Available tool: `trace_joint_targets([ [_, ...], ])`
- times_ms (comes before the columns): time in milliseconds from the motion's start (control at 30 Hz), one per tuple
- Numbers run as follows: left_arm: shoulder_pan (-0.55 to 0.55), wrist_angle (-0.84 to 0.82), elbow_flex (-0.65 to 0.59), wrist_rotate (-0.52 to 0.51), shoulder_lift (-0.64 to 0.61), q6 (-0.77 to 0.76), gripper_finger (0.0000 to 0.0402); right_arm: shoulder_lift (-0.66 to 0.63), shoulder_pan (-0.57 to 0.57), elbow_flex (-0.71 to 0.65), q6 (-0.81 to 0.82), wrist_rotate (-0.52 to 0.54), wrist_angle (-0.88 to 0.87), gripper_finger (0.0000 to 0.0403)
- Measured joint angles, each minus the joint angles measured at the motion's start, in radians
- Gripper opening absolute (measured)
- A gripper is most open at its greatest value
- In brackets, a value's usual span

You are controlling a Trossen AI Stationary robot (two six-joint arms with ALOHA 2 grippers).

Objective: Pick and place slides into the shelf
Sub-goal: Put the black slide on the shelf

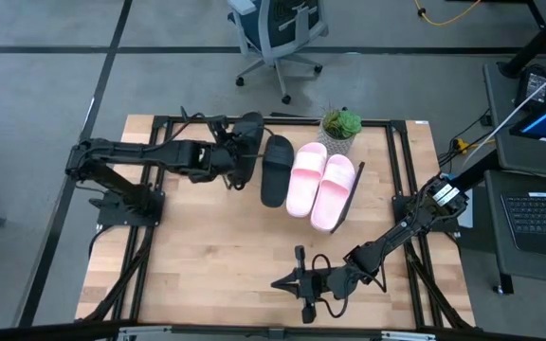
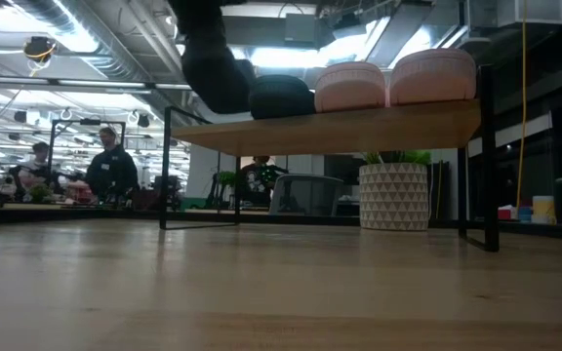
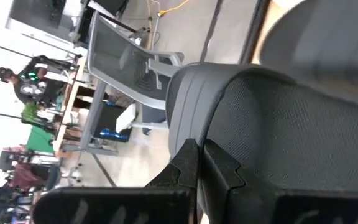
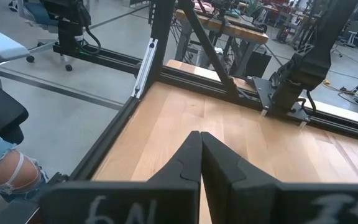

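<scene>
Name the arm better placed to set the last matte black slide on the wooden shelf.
Left. The left gripper holds the fourth matte black slide right beside the light wooden shelf; the right gripper rests shut near the table's front edge.

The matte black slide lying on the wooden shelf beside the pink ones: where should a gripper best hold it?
Probably its wide strap, from above. On the matte black slide the strap arches over the sole, so a finger could slip under; the pale pink slide lies close beside it on the light wooden shelf, crowding that edge.
</scene>
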Motion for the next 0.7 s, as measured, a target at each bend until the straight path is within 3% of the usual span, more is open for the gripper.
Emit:
trace_joint_targets([
  [300, 0.064, 0.080, -0.072, 0.069, 0.000, 0.026, 0.0000, 0.000, 0.000, 0.000, 0.000, 0.000, -0.010, 0.0009],
  [700, 0.065, 0.174, -0.134, 0.115, -0.002, 0.050, 0.0000, 0.000, 0.000, 0.000, -0.005, 0.000, -0.014, 0.0009],
])
